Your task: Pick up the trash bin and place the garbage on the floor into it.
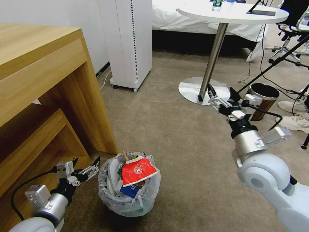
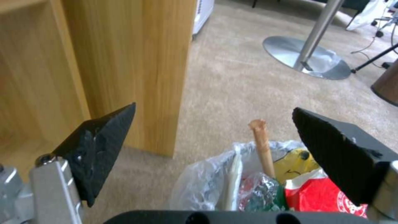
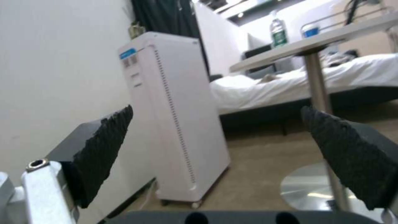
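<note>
Nearest the head camera, at about 7 o'clock in its view, the left gripper [image 1: 86, 163] hangs low with its fingers [image 2: 99, 146] spread and empty. Just beside them, toward 3 o'clock, the trash bin [image 1: 128, 201] stands upright on the carpet, apart from the fingers, its crinkled bag folded over the rim.

Largest in the scene, the wooden desk [image 1: 48, 96] fills the 9 to 11 o'clock side; its end panel stands just behind the bin and the left gripper. A white tower unit [image 1: 128, 42] stands at 12 o'clock, a round pedestal table [image 1: 231, 13] at 1 o'clock, and a brown wood-grain bin [image 1: 264, 100] at 3 o'clock.

The right gripper [image 1: 222, 93] is held high at 2 o'clock, well apart from the trash bin, its fingers [image 3: 99, 152] likewise released around nothing.

Garbage sits inside the bin: a red-white paper cup [image 1: 139, 170] on top, lying tilted, a blue-white carton [image 1: 130, 190] beneath it, and a wooden stick [image 2: 262, 146] standing nearly upright at the far rim. In the left wrist view that stick rises between the two open fingers.

Judged from this, the left arm is much the nearer to the bin, whose rim lies just ahead of and below its fingers; the carpet in view carries no loose litter, so the collecting looks largely done.
</note>
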